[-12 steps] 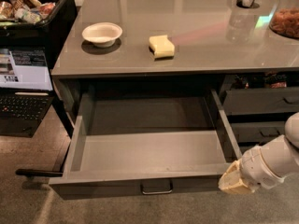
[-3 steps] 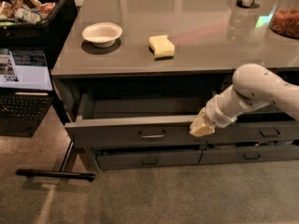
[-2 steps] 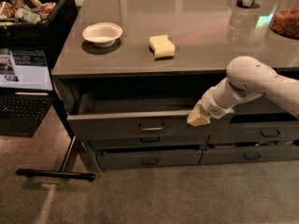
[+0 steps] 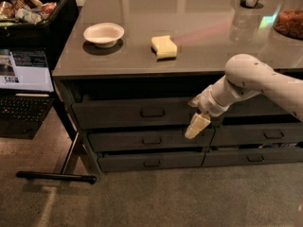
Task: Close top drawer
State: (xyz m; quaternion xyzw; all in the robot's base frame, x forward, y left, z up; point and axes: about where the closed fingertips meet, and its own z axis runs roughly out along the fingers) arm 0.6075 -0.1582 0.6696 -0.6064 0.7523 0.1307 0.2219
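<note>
A grey table [image 4: 208, 56] with stacked drawers under its top, seen from the front and above. The top drawer [image 4: 123, 113], wide and dark grey with one small metal handle [image 4: 152, 112] at its centre, sits pushed in under the tabletop, its front about level with the drawers below (a dark gap shows above it). Two shorter drawers [image 4: 137, 141] lie beneath it, each with one handle. To the right is a narrower stack [image 4: 265, 136], where two handled fronts show.

The robot's white arm [image 4: 251, 82] reaches in from the right. Its cream gripper [image 4: 196, 126] hangs tip-down in front of the top drawer's right end. It holds nothing, and it is spread wide.

On the tabletop are one white bowl [image 4: 103, 34], empty, and one yellow sponge [image 4: 164, 47] near it. At the far right is a clear container [image 4: 289, 22] of orange-brown food.

To the left stand a black bin [image 4: 47, 18] of packaged snacks and one lit laptop [image 4: 23, 74], whose screen text is too small to read.
</note>
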